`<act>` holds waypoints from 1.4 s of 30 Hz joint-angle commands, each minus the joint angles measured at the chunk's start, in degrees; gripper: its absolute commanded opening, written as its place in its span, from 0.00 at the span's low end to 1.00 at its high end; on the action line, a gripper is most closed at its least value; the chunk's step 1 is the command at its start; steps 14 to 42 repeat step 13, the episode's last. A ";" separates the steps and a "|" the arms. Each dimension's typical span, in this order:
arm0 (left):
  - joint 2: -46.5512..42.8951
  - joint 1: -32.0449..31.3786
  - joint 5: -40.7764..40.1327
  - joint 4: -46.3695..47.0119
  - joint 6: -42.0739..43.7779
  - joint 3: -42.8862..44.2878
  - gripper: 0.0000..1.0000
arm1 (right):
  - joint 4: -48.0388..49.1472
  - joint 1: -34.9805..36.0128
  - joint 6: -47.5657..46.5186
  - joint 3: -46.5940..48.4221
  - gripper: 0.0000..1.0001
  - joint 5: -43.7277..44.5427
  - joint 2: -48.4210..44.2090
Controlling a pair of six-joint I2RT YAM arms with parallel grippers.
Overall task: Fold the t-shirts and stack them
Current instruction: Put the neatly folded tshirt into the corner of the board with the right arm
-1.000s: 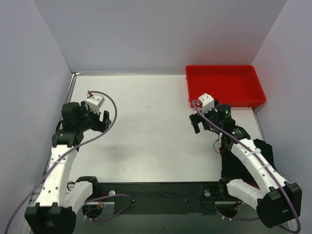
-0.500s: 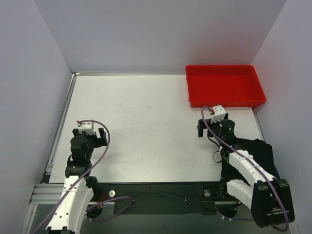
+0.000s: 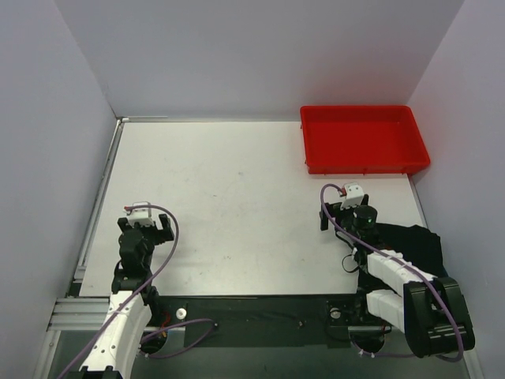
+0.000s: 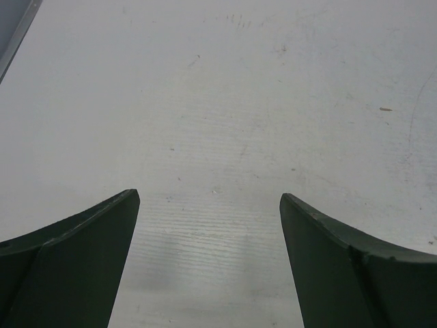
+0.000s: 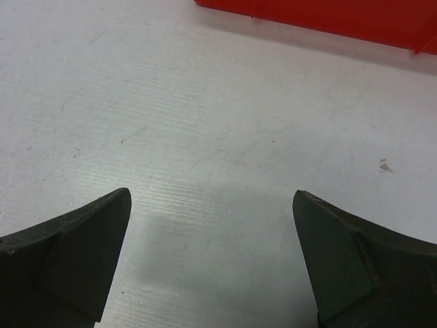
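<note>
A black t-shirt (image 3: 412, 243) lies crumpled at the table's near right corner, partly under my right arm. My right gripper (image 3: 344, 212) hovers low just left of it, open and empty. In the right wrist view its gripper (image 5: 212, 196) frames only bare white table, with the fingers (image 5: 82, 239) wide apart. My left gripper (image 3: 147, 227) sits near the front left of the table, far from the shirt, also open with nothing in it. The left wrist view shows the left gripper (image 4: 208, 198) over bare tabletop.
A rigid red tray (image 3: 316, 142) stands at the back right, and its edge (image 5: 321, 17) shows at the top of the right wrist view. Grey walls close in the white table (image 3: 237, 197) on three sides. A metal rail (image 3: 99, 197) runs along the left edge.
Both arms have pulled back toward the near edge. The left gripper came down from mid-left to the front left, and the right drew back from the tray toward the black shirt.
</note>
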 commanded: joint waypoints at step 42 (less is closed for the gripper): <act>0.70 0.12 -4.54 5.83 -1.07 0.14 0.97 | 8.09 -1.11 0.96 -0.13 1.00 -1.07 0.40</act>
